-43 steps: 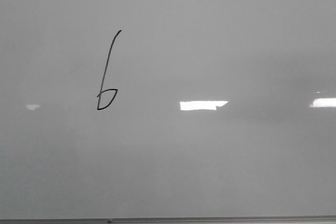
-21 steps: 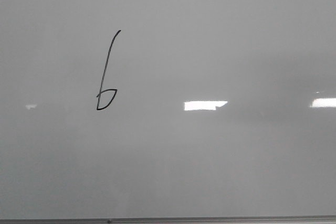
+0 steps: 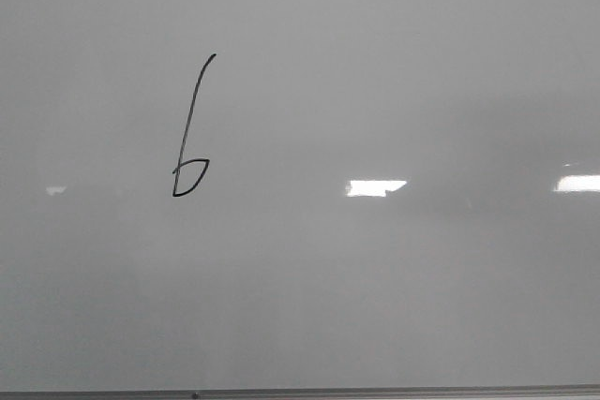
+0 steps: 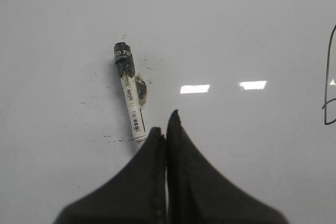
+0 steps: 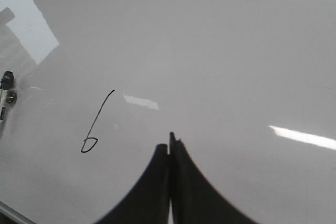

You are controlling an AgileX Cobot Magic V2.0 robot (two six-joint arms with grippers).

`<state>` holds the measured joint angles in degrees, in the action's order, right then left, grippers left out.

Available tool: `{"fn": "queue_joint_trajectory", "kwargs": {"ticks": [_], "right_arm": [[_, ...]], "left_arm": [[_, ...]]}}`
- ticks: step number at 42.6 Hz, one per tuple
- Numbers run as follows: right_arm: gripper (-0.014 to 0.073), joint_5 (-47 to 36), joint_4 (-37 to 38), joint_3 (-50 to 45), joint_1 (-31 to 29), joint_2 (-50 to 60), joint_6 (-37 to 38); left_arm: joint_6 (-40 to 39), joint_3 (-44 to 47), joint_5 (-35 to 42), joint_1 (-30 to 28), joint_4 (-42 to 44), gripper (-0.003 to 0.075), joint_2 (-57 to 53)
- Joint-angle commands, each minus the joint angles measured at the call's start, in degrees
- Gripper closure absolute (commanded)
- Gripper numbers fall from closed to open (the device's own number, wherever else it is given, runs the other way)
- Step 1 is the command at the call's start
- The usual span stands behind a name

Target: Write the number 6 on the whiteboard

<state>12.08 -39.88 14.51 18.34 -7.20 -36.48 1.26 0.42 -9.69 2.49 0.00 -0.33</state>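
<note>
The number 6 [image 3: 190,128] is drawn in thin black marker on the whiteboard [image 3: 394,288], left of the middle in the front view. It also shows in the right wrist view [image 5: 96,124] and partly at the edge of the left wrist view [image 4: 328,77]. A white marker with a black cap [image 4: 129,92] lies on the board just beyond my left gripper [image 4: 165,124], which is shut and empty. My right gripper [image 5: 169,144] is shut and empty above the board, to the right of the 6. Neither gripper shows in the front view.
The board's thin grey frame edge [image 3: 300,392] runs along the near side. Bright rectangular light reflections [image 3: 375,188] lie on the board. Small black marker smudges [image 4: 118,139] sit near the marker. Dark objects [image 5: 7,85] show at the left edge of the right wrist view.
The 6 has not changed. The bright reflection right of the middle has become narrower, its left end shifting right.
</note>
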Motion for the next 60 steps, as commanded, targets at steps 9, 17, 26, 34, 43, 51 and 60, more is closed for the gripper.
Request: {"fn": "queue_joint_trajectory", "kwargs": {"ticks": [9,17,26,34,43,51,60], "right_arm": [[0.0654,-6.0,20.3,-6.0,-4.1,1.6,26.6],[0.0654,-5.9,30.0,-12.5,-11.6,6.4,38.6],[0.0654,-3.8,35.3,-15.2,-15.0,8.9,37.4],[0.0654,-3.7,35.0,-15.2,-15.0,8.9,34.0],[0.0654,-3.7,35.0,-15.2,-15.0,8.9,34.0],[0.0654,-3.7,35.0,-15.2,-15.0,8.9,34.0],[0.0654,-3.7,35.0,-15.2,-15.0,8.9,34.0]], "left_arm": [[-0.5,0.2,5.1,0.0,0.0,0.0741,-0.8],[-0.5,0.2,5.1,0.0,0.0,0.0741,-0.8],[-0.5,0.2,5.1,0.0,0.0,0.0741,-0.8],[-0.5,0.2,5.1,0.0,0.0,0.0741,-0.8],[-0.5,0.2,5.1,0.0,0.0,0.0741,-0.8],[-0.5,0.2,5.1,0.0,0.0,0.0741,-0.8],[-0.5,0.2,5.1,0.0,0.0,0.0741,-0.8]]}}
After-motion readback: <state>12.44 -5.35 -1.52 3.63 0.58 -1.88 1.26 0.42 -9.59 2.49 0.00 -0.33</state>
